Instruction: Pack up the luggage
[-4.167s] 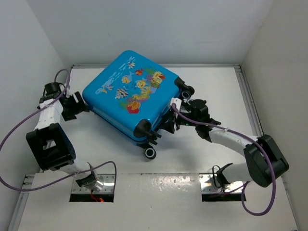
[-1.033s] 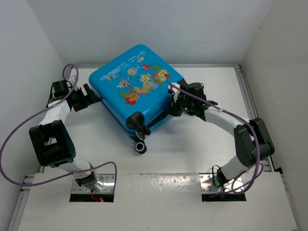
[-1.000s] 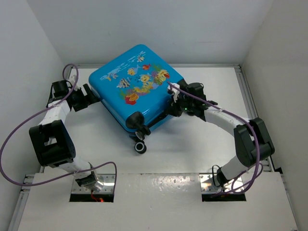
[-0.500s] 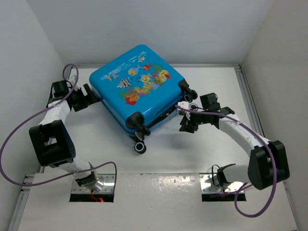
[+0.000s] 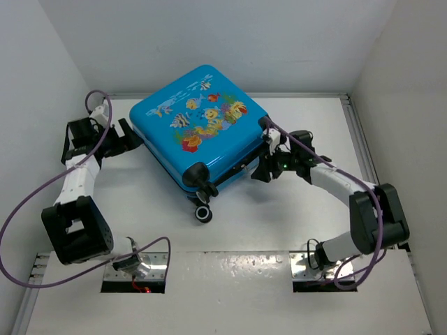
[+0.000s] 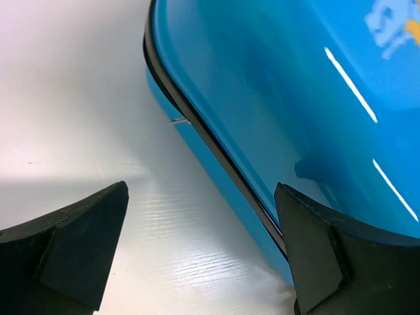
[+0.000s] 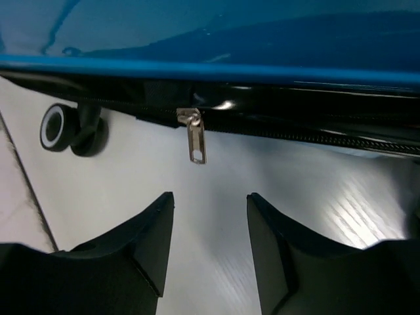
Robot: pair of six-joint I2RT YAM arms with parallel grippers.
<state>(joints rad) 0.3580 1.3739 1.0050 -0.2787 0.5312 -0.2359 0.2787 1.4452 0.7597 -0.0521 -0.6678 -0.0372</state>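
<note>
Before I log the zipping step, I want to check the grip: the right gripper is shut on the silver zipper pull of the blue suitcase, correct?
Not quite. The right gripper is open, not shut on the silver zipper pull. Its fingers stand apart, short of the pull, which hangs free from the zip of the blue suitcase. The right wrist view shows this.

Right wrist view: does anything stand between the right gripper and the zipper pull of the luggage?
Nothing visible does. The zipper pull hangs on the luggage just beyond the open right gripper, with only table surface between them.
</note>
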